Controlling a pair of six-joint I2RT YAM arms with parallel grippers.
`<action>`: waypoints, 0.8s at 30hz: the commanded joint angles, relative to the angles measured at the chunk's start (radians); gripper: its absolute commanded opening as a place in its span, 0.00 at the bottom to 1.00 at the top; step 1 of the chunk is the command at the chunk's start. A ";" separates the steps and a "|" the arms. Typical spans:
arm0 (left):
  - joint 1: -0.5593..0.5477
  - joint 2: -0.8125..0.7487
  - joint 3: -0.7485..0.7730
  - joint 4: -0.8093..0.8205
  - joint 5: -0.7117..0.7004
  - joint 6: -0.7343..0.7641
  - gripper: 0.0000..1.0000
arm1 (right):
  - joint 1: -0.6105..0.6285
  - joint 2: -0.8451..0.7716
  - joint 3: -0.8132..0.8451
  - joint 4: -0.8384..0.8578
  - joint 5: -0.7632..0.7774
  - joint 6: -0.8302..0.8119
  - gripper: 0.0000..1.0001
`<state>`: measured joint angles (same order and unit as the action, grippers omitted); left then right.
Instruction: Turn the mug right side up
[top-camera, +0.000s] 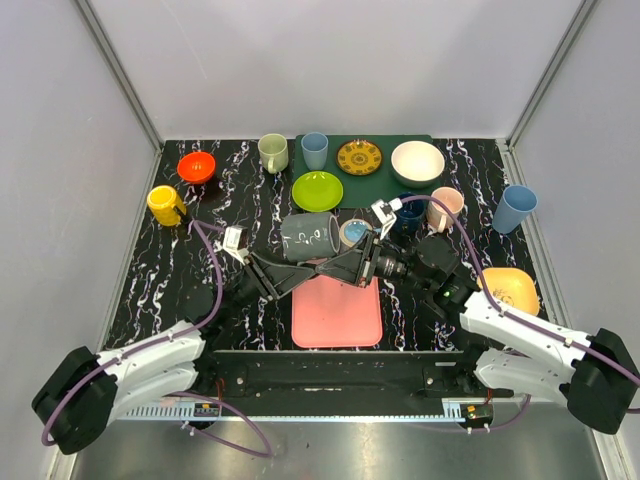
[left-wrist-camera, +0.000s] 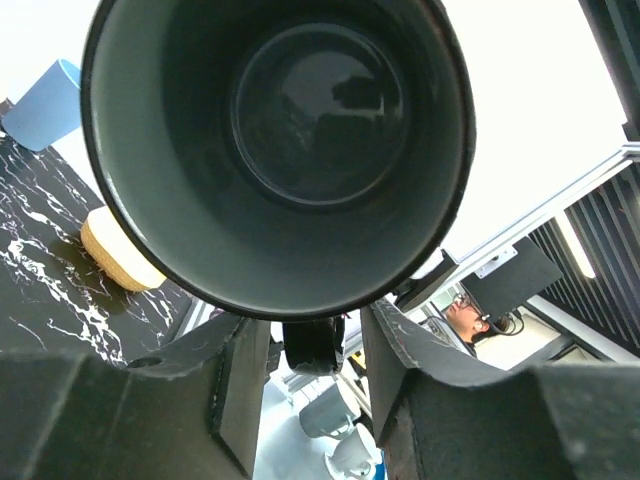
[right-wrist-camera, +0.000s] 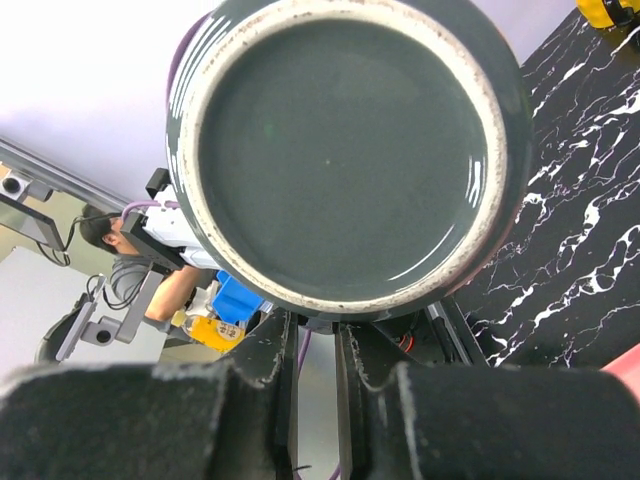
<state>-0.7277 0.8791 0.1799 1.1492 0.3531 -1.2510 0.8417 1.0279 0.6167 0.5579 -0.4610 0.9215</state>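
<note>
The dark grey mug (top-camera: 310, 237) hangs on its side above the pink mat (top-camera: 337, 318), its handle pointing down. The left wrist view looks straight into the mug's mouth (left-wrist-camera: 300, 130). The right wrist view faces its base (right-wrist-camera: 340, 150). My right gripper (top-camera: 342, 264) (right-wrist-camera: 318, 330) comes in from the right and is shut on the handle under the base. My left gripper (top-camera: 303, 271) (left-wrist-camera: 315, 350) reaches in from the left. Its jaws straddle the handle (left-wrist-camera: 313, 345) with a gap on each side, so it is open.
Behind the mug are a green plate (top-camera: 317, 190), a white bowl (top-camera: 417, 162), a patterned plate (top-camera: 359, 157), a cream mug (top-camera: 273, 152) and a blue cup (top-camera: 314, 150). An orange bowl (top-camera: 197, 166) and yellow mug (top-camera: 165, 205) sit left. A pink mug (top-camera: 445, 208), blue cup (top-camera: 514, 208) and yellow bowl (top-camera: 510, 288) sit right.
</note>
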 joint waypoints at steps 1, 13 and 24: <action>-0.003 0.023 0.046 0.158 0.014 -0.016 0.39 | 0.008 -0.017 0.014 0.080 -0.050 -0.007 0.00; -0.003 0.011 0.099 0.057 0.001 0.007 0.00 | 0.008 -0.040 0.026 -0.147 -0.050 -0.160 0.00; -0.003 -0.349 0.257 -0.621 -0.210 0.441 0.00 | 0.008 -0.160 0.142 -0.484 0.082 -0.272 0.79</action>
<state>-0.7349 0.6605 0.2871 0.6975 0.2916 -1.0336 0.8433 0.9241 0.6552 0.2340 -0.4450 0.7246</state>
